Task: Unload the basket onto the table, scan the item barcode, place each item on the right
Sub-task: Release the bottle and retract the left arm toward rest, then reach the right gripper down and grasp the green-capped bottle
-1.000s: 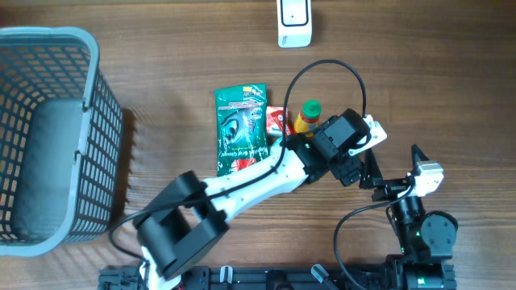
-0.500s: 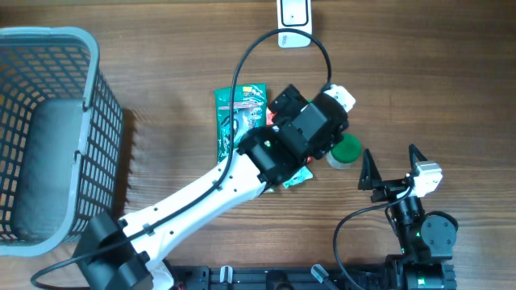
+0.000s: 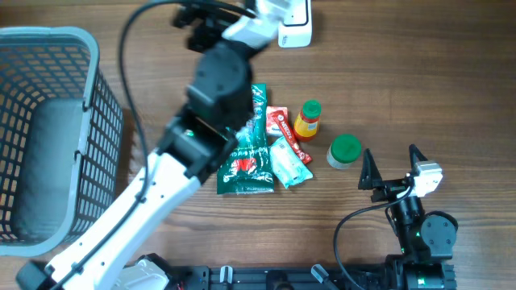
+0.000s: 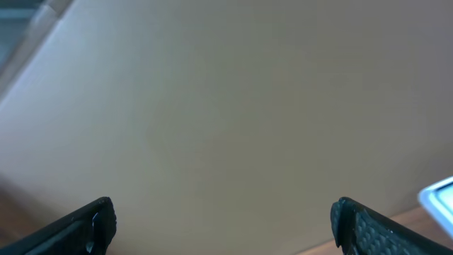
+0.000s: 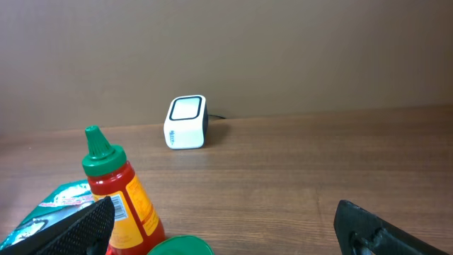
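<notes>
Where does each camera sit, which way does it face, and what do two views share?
Overhead: above the table, looking straight down; shows the left arm and right gripper.
Left wrist: at the far edge, facing a plain wall; left gripper fingertips at the bottom corners.
Right wrist: low, looking across the table at the scanner; own fingertips at bottom.
Shared: overhead and right wrist both show the scanner and sauce bottle.

Basket [image 3: 105, 137] is marked grey, grid-patterned. Table [image 3: 451, 80] is marked brown wood grain. Large packet [image 3: 254, 157] is logged dark green, red at one end; small packet [image 3: 278, 121] red and white; pouch [image 3: 289, 163] pale mint. Bottle [image 5: 124, 195] is noted red, green-capped. Round lid [image 3: 345, 150] green. Scanner [image 5: 185, 122] white.
</notes>
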